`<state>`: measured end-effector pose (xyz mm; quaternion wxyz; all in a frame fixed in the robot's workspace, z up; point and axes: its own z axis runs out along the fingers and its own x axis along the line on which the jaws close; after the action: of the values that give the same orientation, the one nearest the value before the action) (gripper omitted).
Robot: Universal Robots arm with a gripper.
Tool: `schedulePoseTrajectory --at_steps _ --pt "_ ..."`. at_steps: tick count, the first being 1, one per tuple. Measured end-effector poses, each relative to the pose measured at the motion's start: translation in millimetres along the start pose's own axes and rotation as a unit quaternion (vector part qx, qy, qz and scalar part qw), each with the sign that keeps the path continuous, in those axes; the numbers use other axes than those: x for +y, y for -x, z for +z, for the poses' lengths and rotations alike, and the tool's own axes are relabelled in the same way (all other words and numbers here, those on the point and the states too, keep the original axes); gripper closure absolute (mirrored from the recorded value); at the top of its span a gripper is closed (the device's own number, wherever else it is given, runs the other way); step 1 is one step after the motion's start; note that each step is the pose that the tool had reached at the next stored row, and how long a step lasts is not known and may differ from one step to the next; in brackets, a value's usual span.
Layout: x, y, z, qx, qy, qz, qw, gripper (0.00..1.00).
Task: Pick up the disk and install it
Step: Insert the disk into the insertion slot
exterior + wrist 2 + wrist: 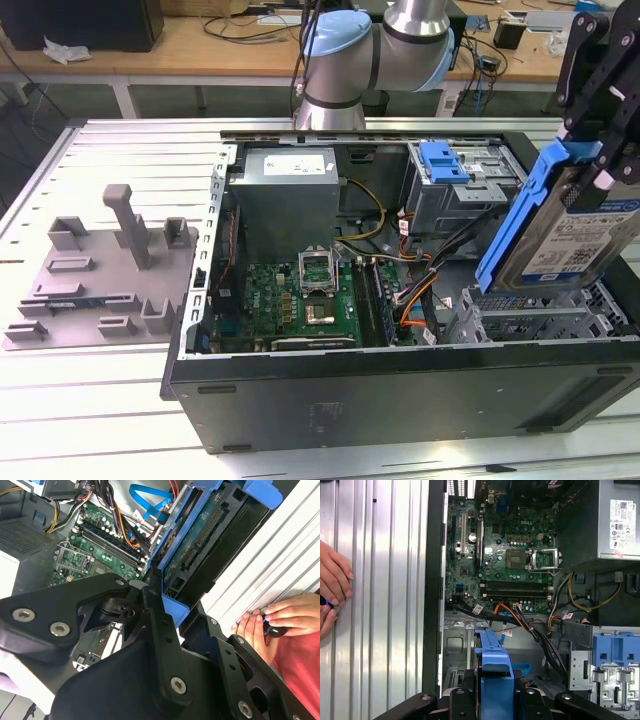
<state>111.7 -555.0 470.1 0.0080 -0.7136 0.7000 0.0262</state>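
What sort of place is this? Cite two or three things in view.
Likely a robotics lab: an open computer case on a slatted metal table, the gripper holding the disk, cluttered workbenches behind.

Arm [415, 15]: silver-grey tubular segments are recorded at the far side of the scene, capped by rounded pale blue joint covers [335, 35]. A dark cable [299, 55] is noted beside the joint and possibly belongs to the arm.

Gripper [597, 150], right of the scene: built of matte black flat links with cut-outs.

In the second wrist view, bright metal screws [171, 684] with socket heads are set into the black links [160, 630]. A pale housing edge [20, 675] is seen behind them.
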Motion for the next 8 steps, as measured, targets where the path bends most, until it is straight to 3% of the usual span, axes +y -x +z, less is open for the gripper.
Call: schedulePoseTrajectory --at_steps 8 --pt "-0.7 -0.5 2.6 -0.0004 -0.0001 0.0 1.0 0.63"
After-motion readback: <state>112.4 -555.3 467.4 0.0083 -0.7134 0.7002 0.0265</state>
